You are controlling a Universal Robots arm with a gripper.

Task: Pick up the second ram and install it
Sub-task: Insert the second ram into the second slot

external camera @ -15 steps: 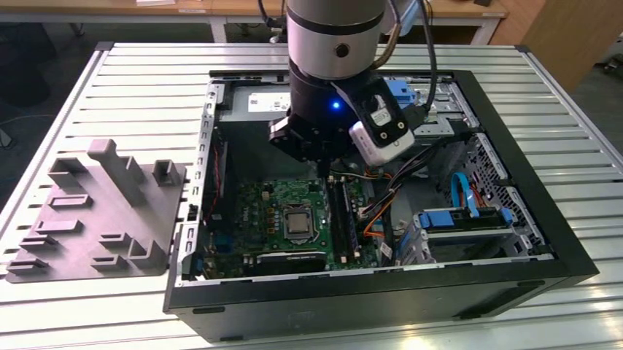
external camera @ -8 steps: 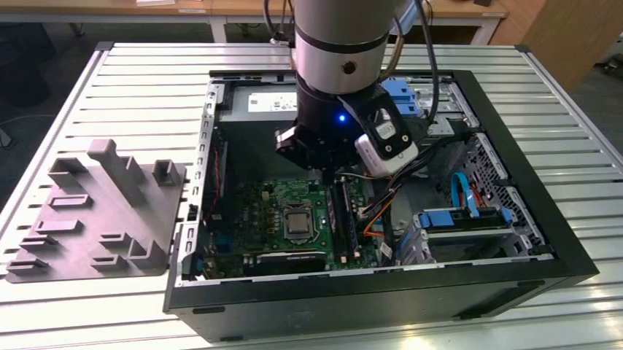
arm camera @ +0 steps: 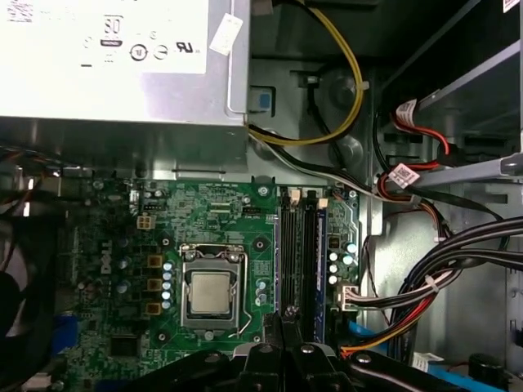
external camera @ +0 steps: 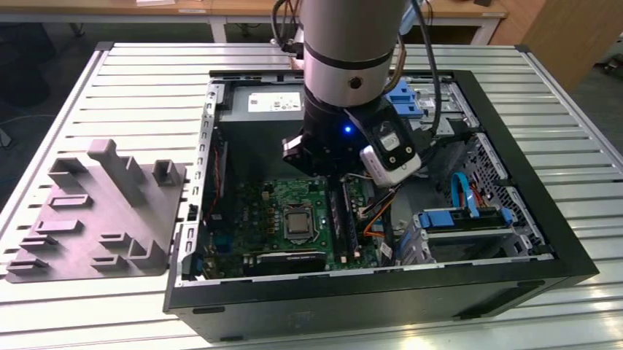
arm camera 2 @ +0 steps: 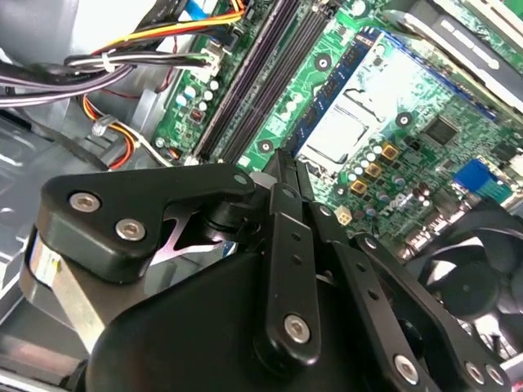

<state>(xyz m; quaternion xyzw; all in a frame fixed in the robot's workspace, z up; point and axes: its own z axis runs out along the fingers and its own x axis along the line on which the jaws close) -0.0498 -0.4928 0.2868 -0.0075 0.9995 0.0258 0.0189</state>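
Black metal pincer [arm camera: 287, 317] is sitting closest to the wrist cameras, its tips pressing together with nothing visibly between them. It is hovering over one end of the long black memory slots [arm camera: 309, 253] on the green motherboard [arm camera: 212, 212]. The slim, long, dark circuit-board second ram [arm camera: 288, 253] is apparently standing edge-up in its slot. Judged step: seating. Finishing is calling for straight downward pressure along the slot line.

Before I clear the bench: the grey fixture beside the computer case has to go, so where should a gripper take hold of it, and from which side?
Probably the tallest upright slab of the grey fixture, coming straight down from above: it stands clear of the base and looks flat-faced, while the base lies flat on the slatted table, leaving little to get under.
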